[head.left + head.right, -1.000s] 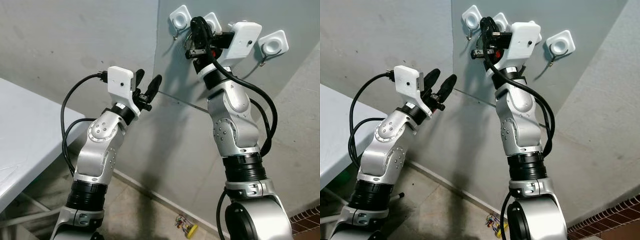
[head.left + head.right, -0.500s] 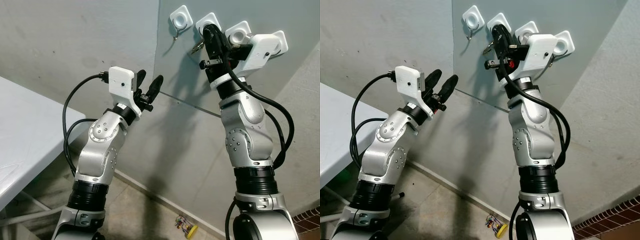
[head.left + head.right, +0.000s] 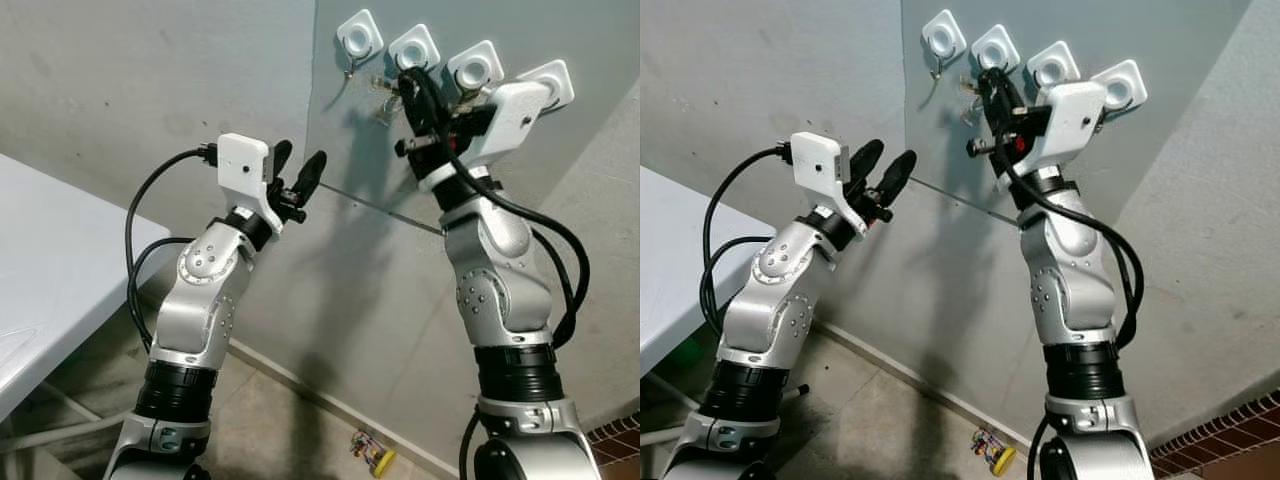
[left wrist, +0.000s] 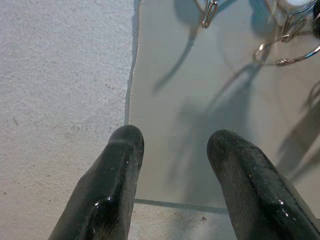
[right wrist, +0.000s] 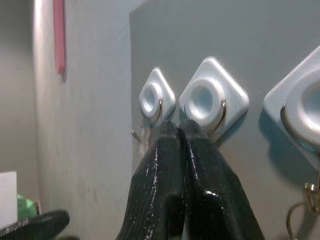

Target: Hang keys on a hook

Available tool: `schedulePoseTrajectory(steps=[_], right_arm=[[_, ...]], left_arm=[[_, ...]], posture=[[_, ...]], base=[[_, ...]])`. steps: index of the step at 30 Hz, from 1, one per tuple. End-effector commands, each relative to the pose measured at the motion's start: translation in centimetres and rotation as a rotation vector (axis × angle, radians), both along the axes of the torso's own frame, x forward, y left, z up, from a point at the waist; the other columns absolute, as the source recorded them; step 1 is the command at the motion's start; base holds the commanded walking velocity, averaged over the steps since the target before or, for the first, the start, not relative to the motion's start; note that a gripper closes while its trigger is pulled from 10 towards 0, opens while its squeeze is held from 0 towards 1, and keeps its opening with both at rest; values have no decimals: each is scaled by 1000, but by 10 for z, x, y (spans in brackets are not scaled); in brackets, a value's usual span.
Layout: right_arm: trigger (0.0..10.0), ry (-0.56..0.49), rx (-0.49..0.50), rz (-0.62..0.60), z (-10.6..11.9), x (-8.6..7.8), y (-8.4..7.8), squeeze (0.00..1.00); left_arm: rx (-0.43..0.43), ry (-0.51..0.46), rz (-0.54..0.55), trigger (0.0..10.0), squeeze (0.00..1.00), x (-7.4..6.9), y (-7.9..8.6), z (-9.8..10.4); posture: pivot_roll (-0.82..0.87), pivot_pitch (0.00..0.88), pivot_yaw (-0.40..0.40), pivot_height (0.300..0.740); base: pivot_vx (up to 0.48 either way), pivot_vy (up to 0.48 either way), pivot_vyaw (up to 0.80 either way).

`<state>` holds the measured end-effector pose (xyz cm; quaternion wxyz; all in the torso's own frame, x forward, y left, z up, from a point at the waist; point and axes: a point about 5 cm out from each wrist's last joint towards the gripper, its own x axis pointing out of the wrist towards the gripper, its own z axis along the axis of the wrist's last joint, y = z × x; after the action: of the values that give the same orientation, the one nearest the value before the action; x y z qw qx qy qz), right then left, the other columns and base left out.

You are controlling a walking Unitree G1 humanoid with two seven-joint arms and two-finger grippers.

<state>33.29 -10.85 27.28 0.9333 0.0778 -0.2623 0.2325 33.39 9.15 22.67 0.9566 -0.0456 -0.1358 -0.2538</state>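
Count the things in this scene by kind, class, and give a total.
Hooks: 4
Keys: 1 bunch
Tools: 2, left and right
Table: 1
Floor clutter: 1
Total: 9

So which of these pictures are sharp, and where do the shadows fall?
Left eye view: sharp, with soft arm shadows on the grey panel below the hooks. Left wrist view: the left claw looks soft and close, and long shadows streak the panel. Right wrist view: the right claw is blurred, with glints on its fingers.
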Motion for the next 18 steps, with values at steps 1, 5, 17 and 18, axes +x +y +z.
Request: schedulePoseTrajectory(steps=[1,5,17,18], right_arm=[[10000,-5,-17,10,1,-3,0,0],[10000,5,-24,1,-2,-3,-2,0],[10000,15,-7,-1,-2,-3,-3,1000],[10000,15,-7,-1,-2,-3,-3,1000]], left_arm=[[-3,-20,-1,10000,0,-1,0,6],[-1,-18,-3,10000,0,-1,-1,6],[-2,-18,0,10000,0,-1,0,6],[-2,-18,0,10000,0,-1,0,6]], posture=[[-156,67,-60,740],[-159,70,-57,740],[-157,68,-58,740],[-157,68,-58,740]], base=[[0,0,0],[0,0,0],[0,0,0],[0,0,0]])
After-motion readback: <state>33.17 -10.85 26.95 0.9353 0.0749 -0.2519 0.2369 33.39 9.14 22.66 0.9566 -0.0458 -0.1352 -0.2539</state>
